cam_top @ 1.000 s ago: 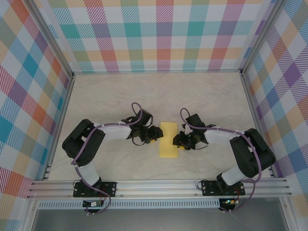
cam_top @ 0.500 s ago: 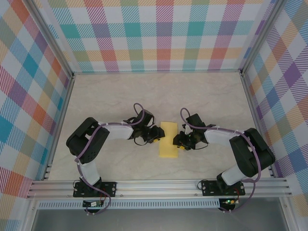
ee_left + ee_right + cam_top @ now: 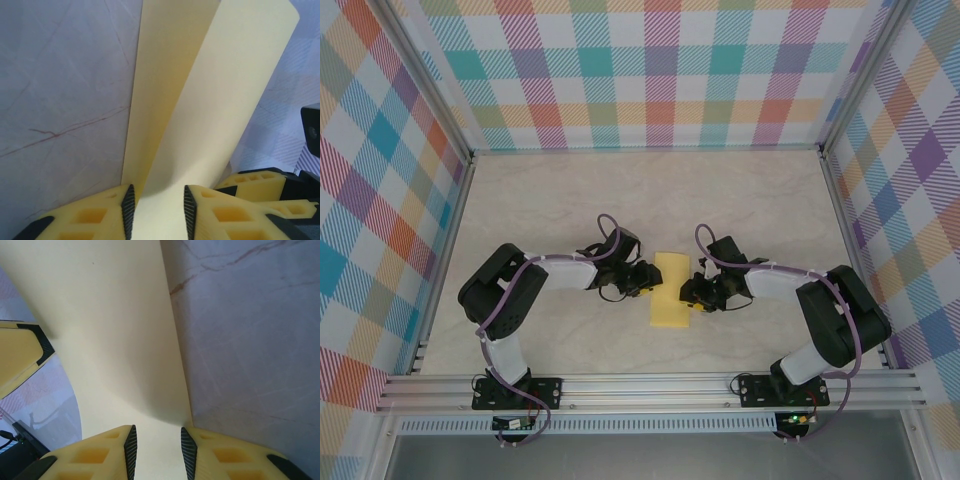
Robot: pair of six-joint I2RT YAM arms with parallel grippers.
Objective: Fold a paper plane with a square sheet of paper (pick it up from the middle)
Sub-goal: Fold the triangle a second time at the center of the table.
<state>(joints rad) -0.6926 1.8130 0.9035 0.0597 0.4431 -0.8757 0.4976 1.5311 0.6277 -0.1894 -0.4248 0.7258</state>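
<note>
My tabletop (image 3: 550, 190) is a pale marble-look surface, cream with faint reddish veins that show clearly in both wrist views. Checked walls (image 3: 660, 70) in teal, orange, purple and yellow stand on three sides. A silver aluminium rail (image 3: 650, 390) runs along the near edge.

Two black-and-white jointed arms with purple cables; yellow foam-like fingers (image 3: 85, 217), ribbed black pads (image 3: 131, 450).

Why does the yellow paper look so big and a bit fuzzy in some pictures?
Both wrist views sit right against the square sheet of paper, so it looms large and softly focused; the top view shows it small and sharp, evenly lit.
</note>
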